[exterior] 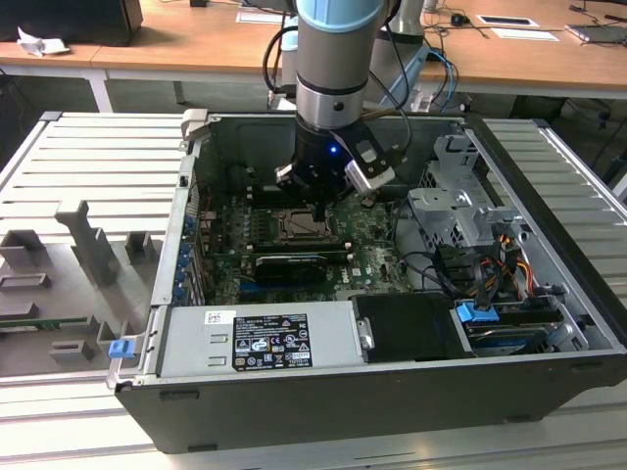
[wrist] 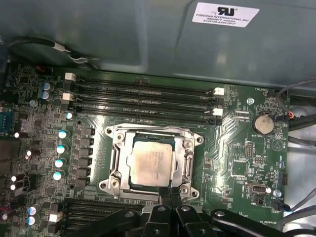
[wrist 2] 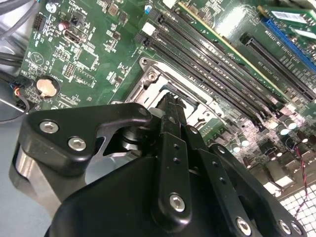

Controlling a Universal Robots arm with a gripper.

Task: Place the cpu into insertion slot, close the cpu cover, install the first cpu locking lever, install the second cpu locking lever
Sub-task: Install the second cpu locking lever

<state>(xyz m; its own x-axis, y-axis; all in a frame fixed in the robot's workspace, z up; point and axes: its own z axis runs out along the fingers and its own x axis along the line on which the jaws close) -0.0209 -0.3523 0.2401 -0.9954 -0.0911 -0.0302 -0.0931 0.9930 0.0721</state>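
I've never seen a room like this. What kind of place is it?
Probably a robot lab or workshop: a robot arm reaches into an opened computer case on a metal workbench, with wooden desks behind.

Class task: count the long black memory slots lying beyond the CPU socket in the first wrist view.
4, stacked in parallel rows between the insertion slot and the case wall. More slots near the hand are partly hidden.

The arm [exterior: 333, 59] is held upright in the exterior view, wrist pointed straight down. The gripper [exterior: 321, 208] is carried low at its end. In both wrist views its black fingers [wrist: 170, 197] are seen pressed together at the tips.
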